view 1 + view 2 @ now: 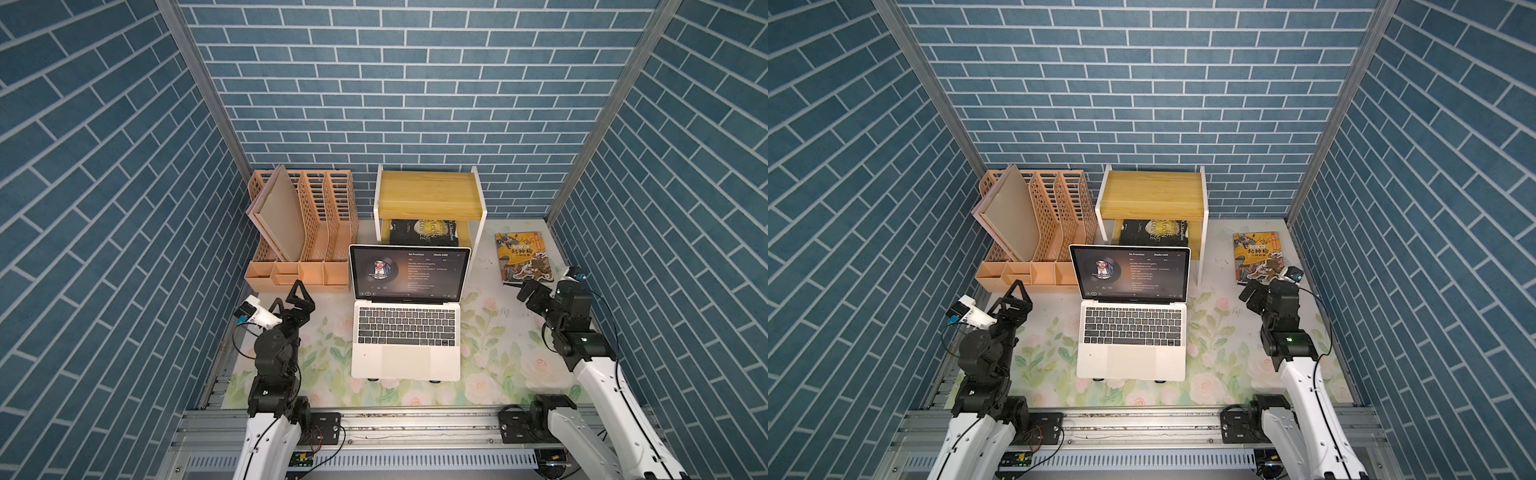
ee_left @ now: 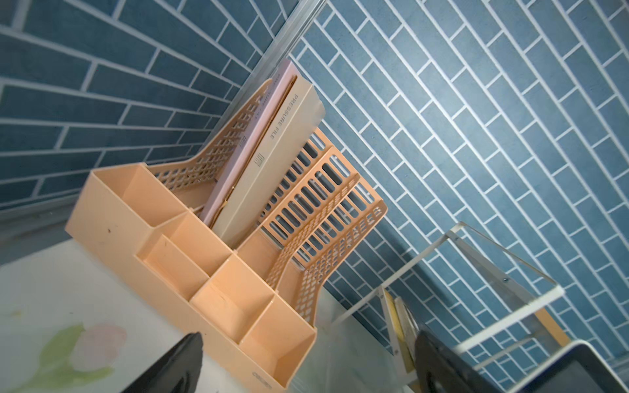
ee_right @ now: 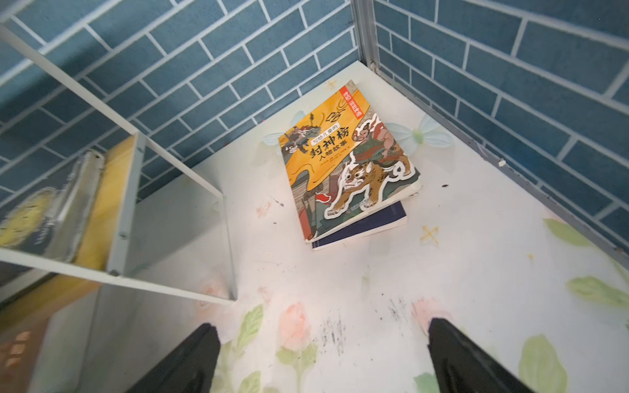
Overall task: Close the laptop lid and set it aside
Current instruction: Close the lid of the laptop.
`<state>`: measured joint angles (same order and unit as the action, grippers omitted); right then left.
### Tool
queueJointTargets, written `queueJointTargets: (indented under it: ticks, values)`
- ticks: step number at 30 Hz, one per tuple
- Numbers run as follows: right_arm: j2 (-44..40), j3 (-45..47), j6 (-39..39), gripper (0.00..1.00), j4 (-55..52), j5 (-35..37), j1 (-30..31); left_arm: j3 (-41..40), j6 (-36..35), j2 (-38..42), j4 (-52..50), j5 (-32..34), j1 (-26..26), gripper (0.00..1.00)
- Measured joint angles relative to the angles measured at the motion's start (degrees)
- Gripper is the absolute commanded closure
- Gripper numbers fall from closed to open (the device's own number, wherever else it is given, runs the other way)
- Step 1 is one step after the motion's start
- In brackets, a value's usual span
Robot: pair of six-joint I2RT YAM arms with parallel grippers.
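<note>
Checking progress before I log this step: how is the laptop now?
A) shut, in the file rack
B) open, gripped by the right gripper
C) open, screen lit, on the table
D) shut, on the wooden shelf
C: the laptop sits on the table with its lid raised and screen glowing.

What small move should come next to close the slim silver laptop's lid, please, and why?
Probably swing the open right end effector behind the top edge of the thin silver laptop lid: it stands open, untouched, that end effector empty beside it.
</note>
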<state>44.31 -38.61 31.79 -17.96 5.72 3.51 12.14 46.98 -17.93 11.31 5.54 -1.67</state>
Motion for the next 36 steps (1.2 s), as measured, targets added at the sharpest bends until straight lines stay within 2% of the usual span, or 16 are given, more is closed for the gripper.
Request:
queueJointTargets:
  ticks: [3, 8, 12, 16, 21, 26, 31, 36]
  values:
    - [-0.52, -6.71, 0.15, 0.0, -3.08, -4.31, -0.04, 0.61, 1.86, -0.94, -2.51, -3.23, 0.0, 0.0]
    - [0.26, -16.96, 1.09, 0.0, -4.33, -12.63, -0.04, 8.09, 0.02, -9.66, -10.67, -9.53, 0.0, 0.0]
    - [3.65, -24.09, 2.82, 0.0, -4.68, -18.71, -0.02, 13.79, -3.1, -15.61, -16.48, -15.06, 0.0, 0.0]
    - [8.81, -30.93, 3.89, 0.01, -4.98, -22.53, 0.81, 14.12, -4.92, -17.86, -21.31, -20.79, 0.0, 0.0]
    - [13.14, -36.41, 4.26, 0.03, -6.12, -22.32, 5.22, 9.79, -5.27, -13.16, -24.11, -25.0, 0.0, 0.0]
    - [18.08, -43.93, 3.5, 0.02, -7.82, -18.38, 14.58, 6.23, -3.67, -6.21, -24.52, -25.2, 0.0, 0.0]
    - [28.26, -54.55, -0.48, 0.11, -11.72, -14.64, 24.81, 5.86, -2.16, -4.2, -24.35, -25.11, 0.0, 0.0]
    - [37.68, -61.83, -4.81, 0.38, -17.77, -11.1, 31.17, 5.97, -1.57, -5.33, -24.61, -24.9, 0.0, 0.0]
